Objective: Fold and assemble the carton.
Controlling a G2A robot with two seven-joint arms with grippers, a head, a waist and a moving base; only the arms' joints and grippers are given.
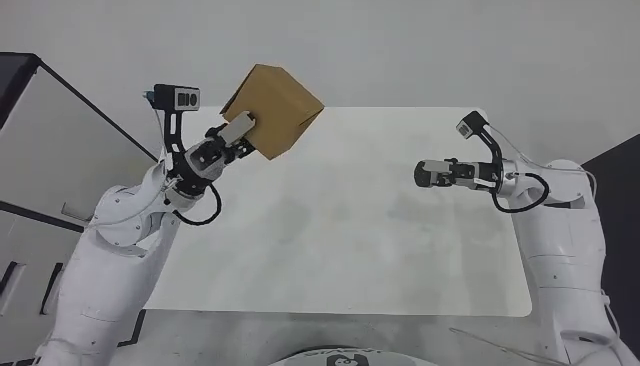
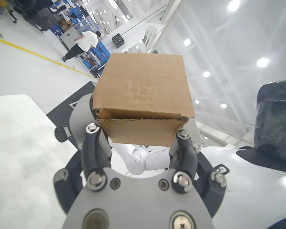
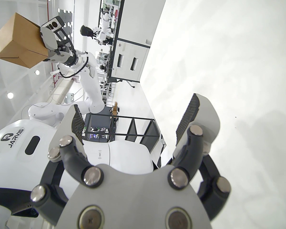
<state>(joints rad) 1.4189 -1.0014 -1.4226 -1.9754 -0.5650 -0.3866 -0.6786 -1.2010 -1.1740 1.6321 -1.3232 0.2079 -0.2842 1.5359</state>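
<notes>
Left hand grips one boxy brown corrugated-cardboard carton, in the air over the far-left corner of one smooth white counter. Right hand released, fingers apart, over the right side.

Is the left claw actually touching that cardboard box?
Touching. The left wrist view shows the left gripper closed on the carton, its jaws pressing both sides.

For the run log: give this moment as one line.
carton: box-shaped, aloft by table corner | left pincer: shut on carton | right pincer: open, empty
</notes>
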